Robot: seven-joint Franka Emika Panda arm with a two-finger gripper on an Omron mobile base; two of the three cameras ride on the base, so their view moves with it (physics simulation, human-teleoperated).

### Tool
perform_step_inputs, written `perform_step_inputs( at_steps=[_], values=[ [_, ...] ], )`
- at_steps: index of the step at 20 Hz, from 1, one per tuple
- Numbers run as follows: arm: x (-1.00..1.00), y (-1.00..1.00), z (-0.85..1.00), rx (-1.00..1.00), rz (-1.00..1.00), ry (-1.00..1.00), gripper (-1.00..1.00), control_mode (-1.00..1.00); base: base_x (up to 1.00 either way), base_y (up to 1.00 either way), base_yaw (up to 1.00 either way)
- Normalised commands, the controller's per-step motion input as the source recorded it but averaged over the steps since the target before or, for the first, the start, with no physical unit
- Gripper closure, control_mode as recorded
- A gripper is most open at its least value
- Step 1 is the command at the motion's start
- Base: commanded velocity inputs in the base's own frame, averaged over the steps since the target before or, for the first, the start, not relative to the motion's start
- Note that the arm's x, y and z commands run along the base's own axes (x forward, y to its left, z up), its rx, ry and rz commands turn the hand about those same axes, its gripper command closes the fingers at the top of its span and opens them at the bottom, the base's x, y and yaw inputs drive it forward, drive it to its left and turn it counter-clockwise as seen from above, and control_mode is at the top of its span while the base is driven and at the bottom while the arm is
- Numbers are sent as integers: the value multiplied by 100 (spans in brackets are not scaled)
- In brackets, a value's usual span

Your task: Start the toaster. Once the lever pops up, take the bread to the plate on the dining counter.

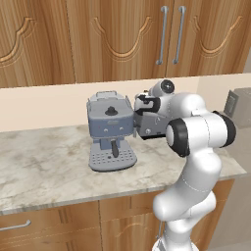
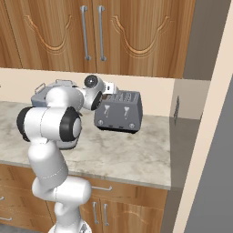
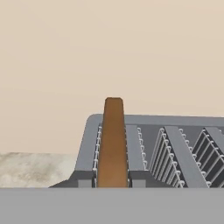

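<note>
The grey toaster (image 2: 119, 113) stands on the marble worktop against the back wall, right of the espresso machine. In the left base view my arm covers part of the toaster (image 1: 149, 126). My gripper (image 2: 110, 88) reaches down onto the toaster's left slot from above. In the hand view the brown bread (image 3: 113, 144) stands upright in that slot of the toaster (image 3: 175, 144), sticking out above the rim and running straight down to the bottom centre where my fingertips show on either side of it. The jaws are shut on the slice.
A blue-grey espresso machine (image 1: 110, 128) stands just left of the toaster. Wooden wall cabinets (image 1: 122, 34) hang above the worktop (image 2: 123, 154). A grey box (image 1: 240, 105) sits at the far right, and a wall (image 2: 205, 113) closes off the counter's right end.
</note>
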Motion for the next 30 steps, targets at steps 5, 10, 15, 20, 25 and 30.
perform_step_inputs(
  at_steps=[5, 10, 15, 20, 25, 30],
  values=[
    [0, 0, 0, 0, 0, 0, 100, -100, 0, 0, 0],
    [0, 0, 0, 0, 0, 0, 100, -100, 0, 0, 0],
    [0, 0, 0, 0, 0, 0, 100, -100, 0, 0, 0],
    [0, 0, 0, 0, 0, 0, 100, -100, 0, 0, 0],
    [0, 0, 0, 0, 0, 0, 100, -100, 0, 0, 0],
    [-3, 0, 7, 0, 0, -7, 100, -100, 0, 0, 0]
  ],
)
